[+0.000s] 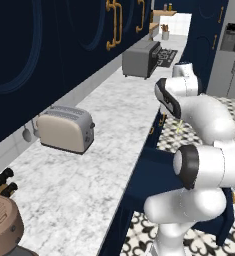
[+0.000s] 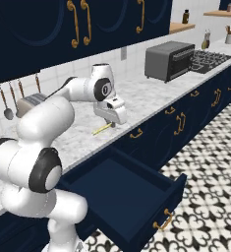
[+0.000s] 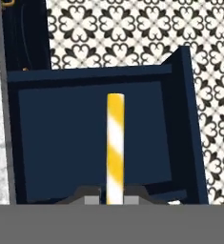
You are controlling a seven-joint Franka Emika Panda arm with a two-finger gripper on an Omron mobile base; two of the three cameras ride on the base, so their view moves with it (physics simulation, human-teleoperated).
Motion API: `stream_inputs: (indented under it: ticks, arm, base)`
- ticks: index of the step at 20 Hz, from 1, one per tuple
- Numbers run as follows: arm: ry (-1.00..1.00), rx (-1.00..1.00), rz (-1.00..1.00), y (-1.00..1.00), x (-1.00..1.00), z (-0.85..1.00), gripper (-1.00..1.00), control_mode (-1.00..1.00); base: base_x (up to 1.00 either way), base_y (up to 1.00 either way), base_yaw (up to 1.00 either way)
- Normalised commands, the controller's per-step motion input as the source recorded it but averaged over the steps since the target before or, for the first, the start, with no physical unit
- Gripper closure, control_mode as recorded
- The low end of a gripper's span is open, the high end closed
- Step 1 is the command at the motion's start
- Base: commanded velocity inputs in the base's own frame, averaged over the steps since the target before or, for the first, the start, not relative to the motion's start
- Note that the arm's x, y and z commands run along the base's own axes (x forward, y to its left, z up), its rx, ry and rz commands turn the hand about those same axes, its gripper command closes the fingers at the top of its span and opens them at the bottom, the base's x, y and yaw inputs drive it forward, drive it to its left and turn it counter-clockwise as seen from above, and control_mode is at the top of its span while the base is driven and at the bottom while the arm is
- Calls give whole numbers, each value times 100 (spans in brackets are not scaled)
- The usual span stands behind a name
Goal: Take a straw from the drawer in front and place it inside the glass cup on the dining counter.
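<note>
You face a long marble counter (image 1: 104, 130) running along a pale tiled wall (image 2: 53, 76), with navy upper cabinets (image 2: 112, 17) carrying brass handles above the hand. A cream toaster (image 1: 65, 128) sits on the marble behind the hand; farther along stands a grey toaster oven (image 2: 169, 60), then a black stove top (image 2: 208, 60). Below lies black-and-white patterned floor tile (image 2: 205, 162). A steel refrigerator (image 1: 231, 55) stands at the far end.

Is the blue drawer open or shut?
Open. The drawer is pulled out from the cabinets, its inside showing bare below the straw held in the gripper.
</note>
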Motion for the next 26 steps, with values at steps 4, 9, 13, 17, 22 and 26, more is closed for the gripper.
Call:
stream_inputs:
  ticks: [4,9,13,17,22,26]
  arm:
    - [-7,-7,6,11,-10,0,100,100]
    - [0,0,0,0,0,0,100,100]
    - [0,0,0,0,0,0,100,100]
    - [0,0,0,0,0,0,100,100]
    - [0,0,0,0,0,0,100,100]
    - [0,0,0,0,0,0,100,100]
  base:
    - [-34,5,2]
    - [-100,0,0]
    - [-90,-58,-5]
    - [-20,-100,-20]
    - [10,-95,-57]
    - [0,-78,-70]
